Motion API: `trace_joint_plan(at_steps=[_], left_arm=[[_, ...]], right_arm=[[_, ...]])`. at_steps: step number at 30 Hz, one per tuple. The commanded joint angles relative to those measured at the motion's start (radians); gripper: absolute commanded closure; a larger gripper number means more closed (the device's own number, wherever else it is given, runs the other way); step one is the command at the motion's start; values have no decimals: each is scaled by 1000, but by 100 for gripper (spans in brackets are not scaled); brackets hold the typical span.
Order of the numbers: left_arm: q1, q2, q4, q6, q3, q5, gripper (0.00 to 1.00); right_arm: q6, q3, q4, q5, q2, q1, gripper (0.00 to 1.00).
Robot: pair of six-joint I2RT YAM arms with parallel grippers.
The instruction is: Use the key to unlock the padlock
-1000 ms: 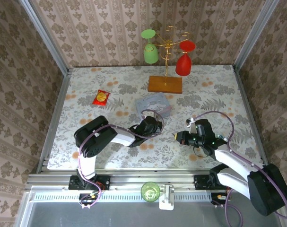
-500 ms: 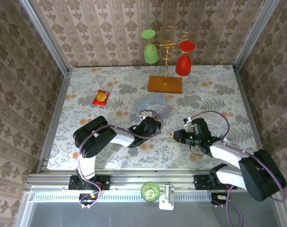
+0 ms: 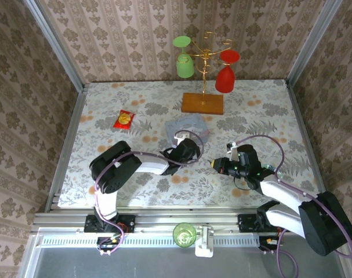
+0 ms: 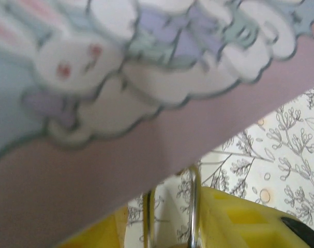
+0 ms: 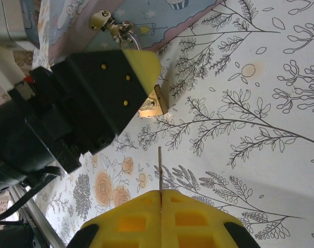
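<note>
1. From above, my left end effector (image 3: 189, 146) sits against the near edge of the pale blue tin (image 3: 190, 124) on the worktop (image 3: 135, 110), and it has barely moved over the last second. My right end effector (image 3: 215, 165) hangs just beside the left one, not touching it.
2. At my left wrist, the tin's bunny lid (image 4: 94, 77) is close overhead. The padlock's silver shackle (image 4: 194, 206) stands between my yellow fingers (image 4: 239, 217). These jaws have just widened: one finger lies right beside the wire and the other is clear of it. So I am parted around the shackle and not pinching it.
3. At my right wrist, the jaws are closed tight on the key (image 5: 160, 173), and its thin blade juts out between the pads. The blade points at the brass padlock (image 5: 152, 106), which lies at the tin's edge, partly under my left finger. The shackle runs up to the tin's clasp. The key tip is near the padlock but apart from it. With my left hold slackened, I judge the padlock may shift when the key pushes in. The insertion is not yet begun.
</note>
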Motion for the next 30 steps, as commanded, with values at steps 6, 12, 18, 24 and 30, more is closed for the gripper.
trace_joint_plan(at_steps=[6,12,18,24,30], left_arm=[[12,32,-103,35,51,-108,56],[20,-64,-123,20,-56,-206,53],[121,-174,-48,76,-166,-165,47],[99,-155,42,168,-131,-3,47],[113,-170,30,109,-166,26,47]], right_arm=[[-15,-46,-44,22,-64,4,100],[-29,-44,-90,27,-115,3,100],[-44,-43,-114,29,-134,0,100],[-60,-42,-140,35,-151,-6,100],[-64,-50,-152,35,-162,-12,100]])
